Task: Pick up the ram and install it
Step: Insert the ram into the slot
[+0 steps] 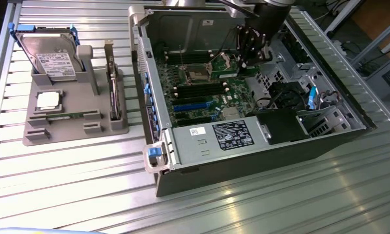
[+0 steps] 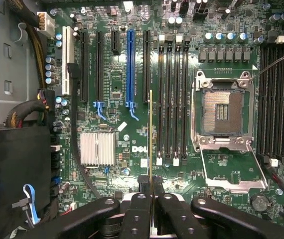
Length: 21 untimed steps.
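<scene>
Gripper (image 2: 151, 199) pinching the ram (image 2: 151, 129) edge-on over the motherboard (image 2: 221, 172), parallel to the memory slots (image 2: 172, 99).

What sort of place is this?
Probably a robotics lab bench for computer assembly: an open PC case on a ribbed metal table, a gray tray of spare parts, and a gripper holding the ram over the motherboard.
</scene>
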### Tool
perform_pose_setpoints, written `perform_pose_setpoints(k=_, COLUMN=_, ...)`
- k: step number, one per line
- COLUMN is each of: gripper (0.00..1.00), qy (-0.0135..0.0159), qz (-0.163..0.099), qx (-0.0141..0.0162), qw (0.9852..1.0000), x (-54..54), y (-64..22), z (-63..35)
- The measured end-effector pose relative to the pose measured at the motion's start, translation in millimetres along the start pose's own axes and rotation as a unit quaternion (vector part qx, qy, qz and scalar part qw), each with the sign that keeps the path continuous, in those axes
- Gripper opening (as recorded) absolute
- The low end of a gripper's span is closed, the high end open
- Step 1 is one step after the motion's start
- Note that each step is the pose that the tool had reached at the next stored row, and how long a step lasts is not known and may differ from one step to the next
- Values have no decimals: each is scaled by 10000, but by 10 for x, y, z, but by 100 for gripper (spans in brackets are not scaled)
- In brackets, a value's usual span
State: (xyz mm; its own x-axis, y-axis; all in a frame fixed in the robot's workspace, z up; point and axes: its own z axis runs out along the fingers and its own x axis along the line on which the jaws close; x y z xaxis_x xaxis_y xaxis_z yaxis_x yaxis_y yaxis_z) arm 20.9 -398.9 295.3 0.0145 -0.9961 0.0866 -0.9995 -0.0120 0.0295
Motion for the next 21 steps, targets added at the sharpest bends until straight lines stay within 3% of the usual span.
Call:
perform_pose_setpoints(k=18, gripper=12, qy=0, qz=0, qx=0, qw=10000, x=-6, y=0, z=97)
perform_pose_setpoints(k=21, gripper=12, qy=-1, qz=0, qx=0, qw=10000, x=-7, y=56, z=100)
